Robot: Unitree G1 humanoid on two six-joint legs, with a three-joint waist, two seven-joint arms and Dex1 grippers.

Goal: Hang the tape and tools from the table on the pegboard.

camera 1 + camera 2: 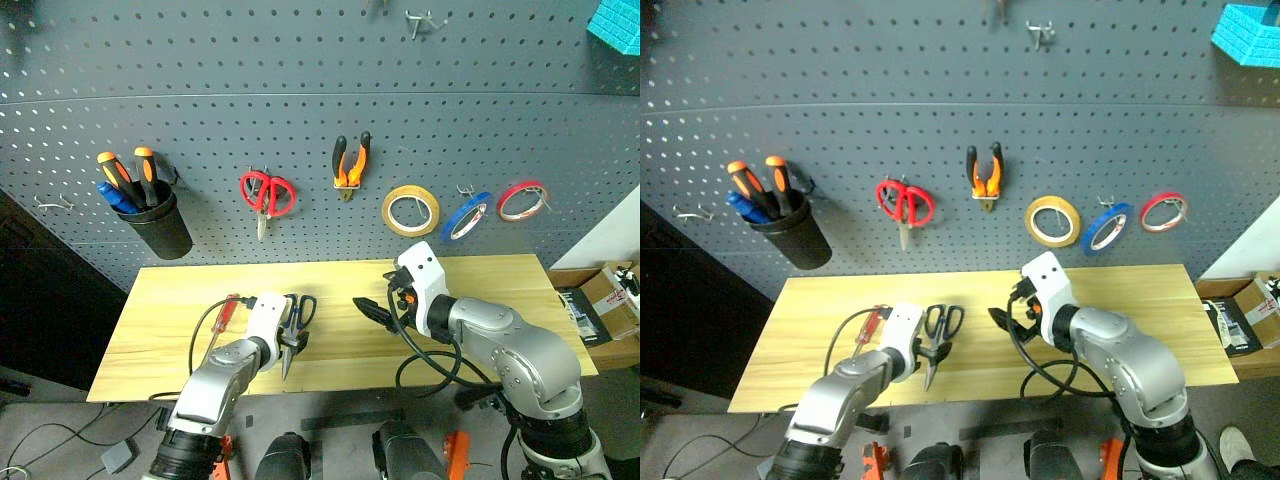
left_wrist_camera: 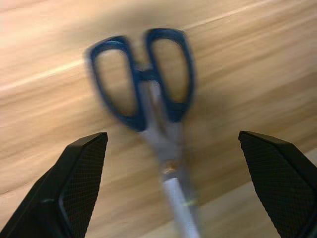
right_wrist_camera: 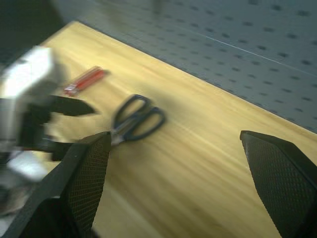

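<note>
The long scissors with dark blue handles lie on the table, blades toward its front edge. My left gripper hovers just over them, open, its fingers on either side of the blades without gripping. The slim red-handled screwdriver lies just to the left of that gripper. My right gripper hangs open and empty over the table's middle, pointing left toward the scissors. On the pegboard hang the orange-and-black pliers and the blue tape.
Also on the pegboard are a black cup holding orange-and-black screwdrivers, red-handled scissors, a yellow tape roll and a red tape roll. A cardboard box sits to the right of the table.
</note>
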